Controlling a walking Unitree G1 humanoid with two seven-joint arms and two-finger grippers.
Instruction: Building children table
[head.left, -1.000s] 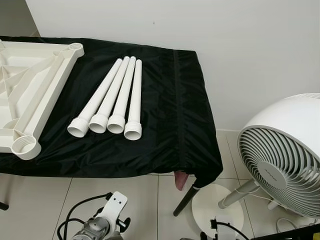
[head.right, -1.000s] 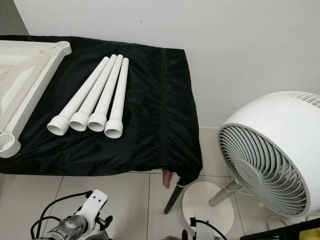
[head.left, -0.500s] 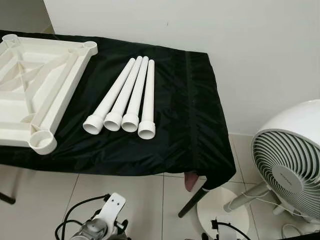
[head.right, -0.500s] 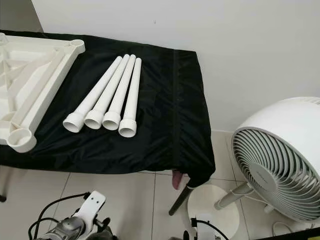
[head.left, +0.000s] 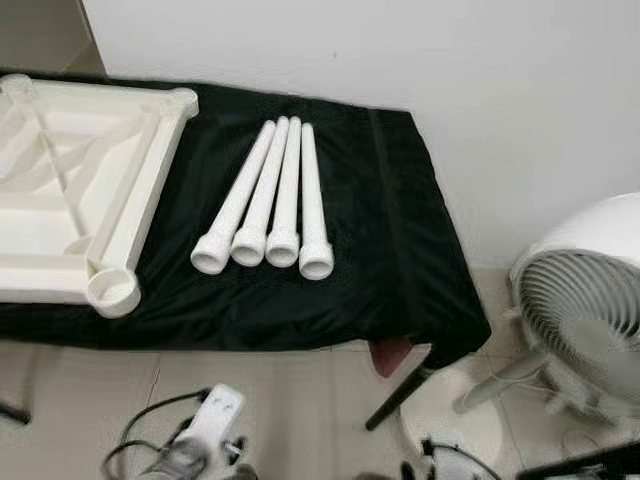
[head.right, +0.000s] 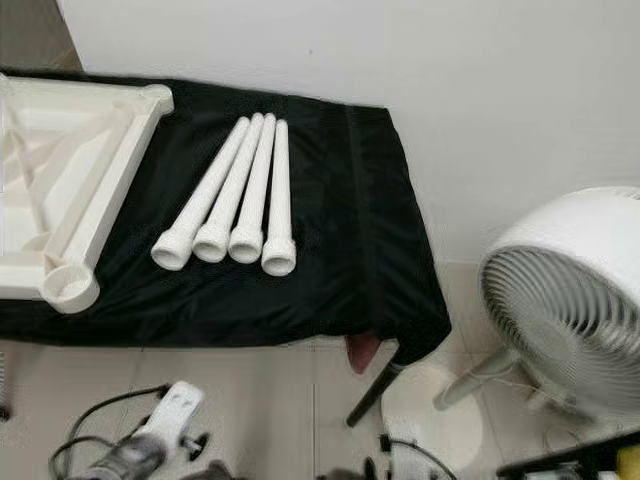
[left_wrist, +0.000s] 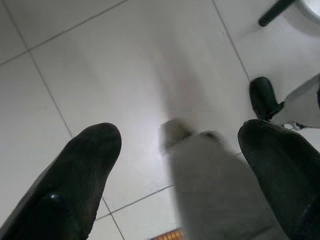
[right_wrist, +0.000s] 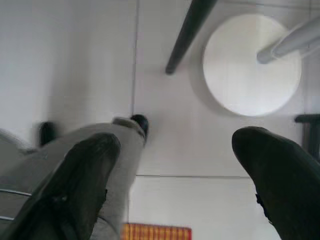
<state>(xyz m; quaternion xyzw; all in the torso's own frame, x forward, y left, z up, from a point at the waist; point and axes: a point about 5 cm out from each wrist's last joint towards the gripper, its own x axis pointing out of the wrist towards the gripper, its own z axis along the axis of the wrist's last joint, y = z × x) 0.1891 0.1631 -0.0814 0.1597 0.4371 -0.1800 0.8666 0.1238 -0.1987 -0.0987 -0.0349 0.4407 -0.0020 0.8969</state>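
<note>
Above and ahead of both low-hanging grippers, on the black-draped tabletop (head.left: 380, 250), four white table legs (head.left: 268, 200) are lying side by side and touching, their long axes running from the wall toward the robot, with the wide socket ends pointing at the robot and fanning slightly leftward. To their left, the upturned cream table top (head.left: 75, 200) is lying ribs-up, its round corner sockets facing up. The left gripper (left_wrist: 175, 160) and the right gripper (right_wrist: 170, 165) are hanging over the tiled floor (left_wrist: 125, 65) with fingers spread apart and holding nothing, the right one near the white fan (head.left: 590, 310) and its round base (right_wrist: 250, 65).
</note>
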